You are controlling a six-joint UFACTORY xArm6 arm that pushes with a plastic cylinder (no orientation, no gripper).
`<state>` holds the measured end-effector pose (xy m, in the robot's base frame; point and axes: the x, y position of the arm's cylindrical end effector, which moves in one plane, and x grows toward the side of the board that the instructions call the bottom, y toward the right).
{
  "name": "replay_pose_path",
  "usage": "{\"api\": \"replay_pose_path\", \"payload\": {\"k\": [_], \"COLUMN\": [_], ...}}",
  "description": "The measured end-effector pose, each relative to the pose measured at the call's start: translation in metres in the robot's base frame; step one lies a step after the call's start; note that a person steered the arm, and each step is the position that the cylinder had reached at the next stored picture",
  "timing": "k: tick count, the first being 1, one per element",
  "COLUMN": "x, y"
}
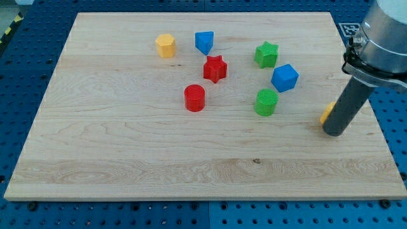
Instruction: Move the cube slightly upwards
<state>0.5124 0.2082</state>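
Our tip half hides an orange block, well right of the blue cube; we carry no claw.

Green cylinder sits just near-left of the blue cube, green star far-left; its right side lies open.

A pale wooden desk fills most of the view, its grain running from the view's left to the view's right, with a small dark knot toward the view's bottom. It rests on a blue perforated base with regular rows of holes, visible on all four sides. A yellow-and-black striped strip shows at the view's top left. A black-and-white marker tag lies at the top right. Lighting is even, with soft shadows.
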Motion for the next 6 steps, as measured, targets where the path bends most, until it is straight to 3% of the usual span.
{"api": "replay_pose_path", "payload": {"k": [4,6], "x": [-0.086,-0.085], "y": [-0.072,-0.122]}}
